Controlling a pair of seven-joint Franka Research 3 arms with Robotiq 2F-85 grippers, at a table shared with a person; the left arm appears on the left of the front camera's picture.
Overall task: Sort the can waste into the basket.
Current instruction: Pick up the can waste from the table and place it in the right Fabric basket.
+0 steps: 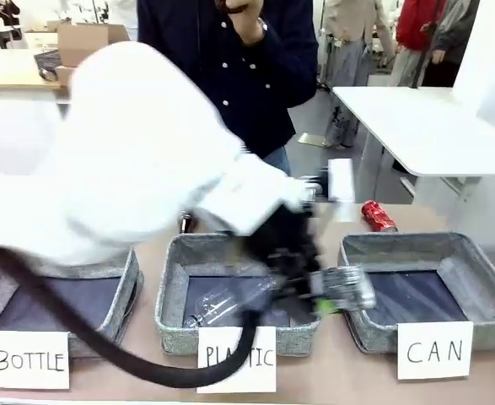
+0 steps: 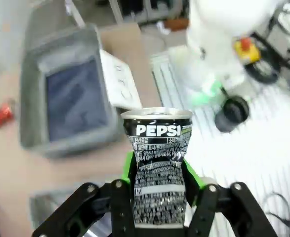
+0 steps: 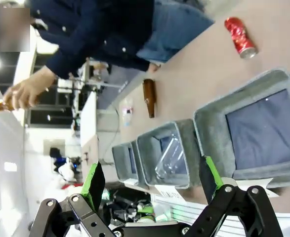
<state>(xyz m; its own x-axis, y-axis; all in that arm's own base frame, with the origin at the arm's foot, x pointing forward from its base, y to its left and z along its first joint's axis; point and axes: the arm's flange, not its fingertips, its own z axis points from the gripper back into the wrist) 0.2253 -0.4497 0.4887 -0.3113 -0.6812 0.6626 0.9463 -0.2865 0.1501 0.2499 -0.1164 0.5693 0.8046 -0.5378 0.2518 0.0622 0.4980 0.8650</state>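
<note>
1. The left claw is clamping the silver-grey can and holding it at the left rim of the CAN basket.
2. The red can is lying on the counter, just behind that basket.
3. The right claw is hanging wide apart, gripping nothing.

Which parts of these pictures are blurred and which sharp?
Front view: the left arm is a blurred white mass, the CAN card reads sharp. Left wrist view: the silver-grey can in the jaws is crisp, the basket behind it soft. Right wrist view: sharp but rolled sideways; the red can is clear.
</note>
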